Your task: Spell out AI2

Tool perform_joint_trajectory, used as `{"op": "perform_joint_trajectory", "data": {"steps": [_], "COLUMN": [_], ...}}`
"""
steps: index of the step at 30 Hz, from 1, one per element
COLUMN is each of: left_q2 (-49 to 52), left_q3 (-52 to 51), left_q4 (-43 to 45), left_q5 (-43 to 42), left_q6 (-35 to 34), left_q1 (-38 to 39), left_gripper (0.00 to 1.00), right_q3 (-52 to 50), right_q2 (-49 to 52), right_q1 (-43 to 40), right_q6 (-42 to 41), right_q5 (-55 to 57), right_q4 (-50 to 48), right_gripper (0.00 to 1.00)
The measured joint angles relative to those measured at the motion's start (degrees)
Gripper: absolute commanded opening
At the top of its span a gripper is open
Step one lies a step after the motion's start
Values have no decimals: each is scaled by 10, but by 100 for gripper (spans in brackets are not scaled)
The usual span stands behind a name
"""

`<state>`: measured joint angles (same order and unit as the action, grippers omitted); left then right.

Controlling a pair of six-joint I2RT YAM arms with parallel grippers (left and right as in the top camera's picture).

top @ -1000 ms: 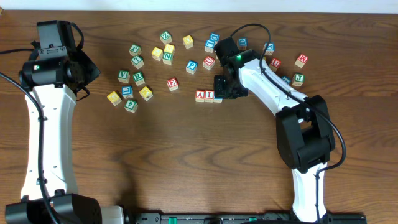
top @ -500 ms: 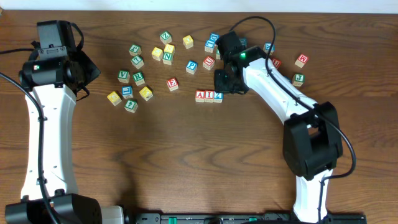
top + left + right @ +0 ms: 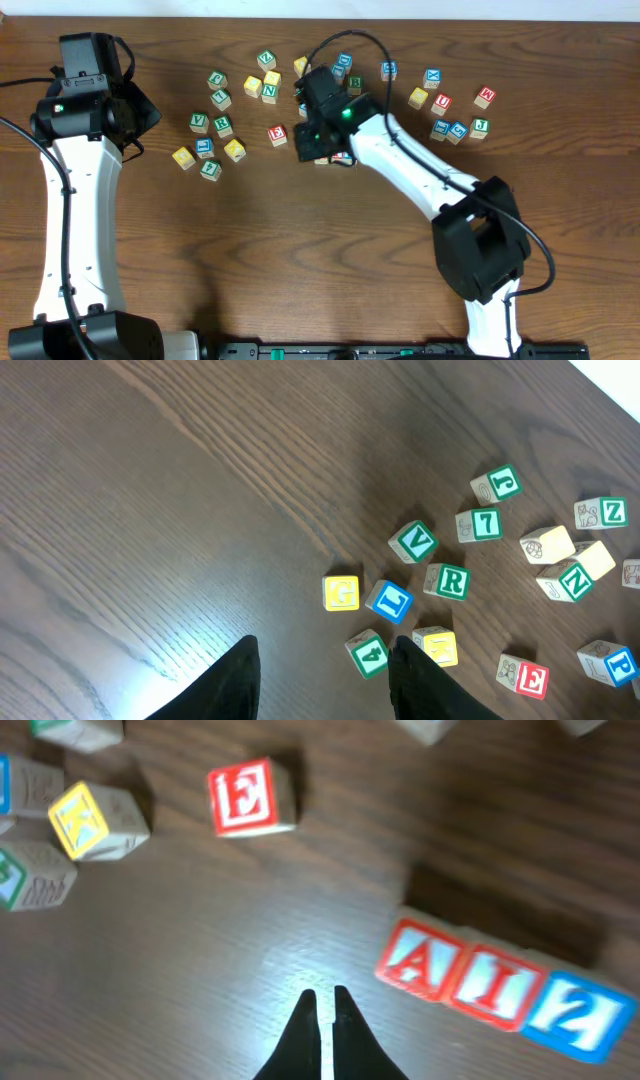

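Wooden blocks (image 3: 490, 985), three in a row; right gripper (image 3: 323, 997) clenched empty, left gripper (image 3: 325, 652) parted.

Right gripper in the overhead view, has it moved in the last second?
Yes. The right gripper moved left, now much closer to the red E block.

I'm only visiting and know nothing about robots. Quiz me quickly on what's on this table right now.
1. True or false: the A, I and 2 blocks sit side by side in one row.
2. The right hand is: (a) wide open, (b) shut on nothing, (c) shut on a block?
3. Fill in: in the right wrist view, the red block up and left of the row shows the letter ___.
Key: 1 true; 2 b; 3 E.
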<state>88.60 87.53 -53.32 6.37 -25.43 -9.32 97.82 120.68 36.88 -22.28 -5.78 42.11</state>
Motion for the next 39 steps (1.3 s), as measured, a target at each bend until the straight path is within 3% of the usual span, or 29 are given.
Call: {"op": "perform_joint_trajectory", "data": {"steps": [39], "left_q2": [0], "left_q3": [0], "left_q4": [0], "left_q5": [0], "left_q6": [0], "left_q1": [0], "left_gripper": [41], "right_q3": [0], "right_q2": [55], "right_q1": [11], "right_q6": [-45], "right_q5": [61], "right_q4": [22], "right_gripper": [1]}}
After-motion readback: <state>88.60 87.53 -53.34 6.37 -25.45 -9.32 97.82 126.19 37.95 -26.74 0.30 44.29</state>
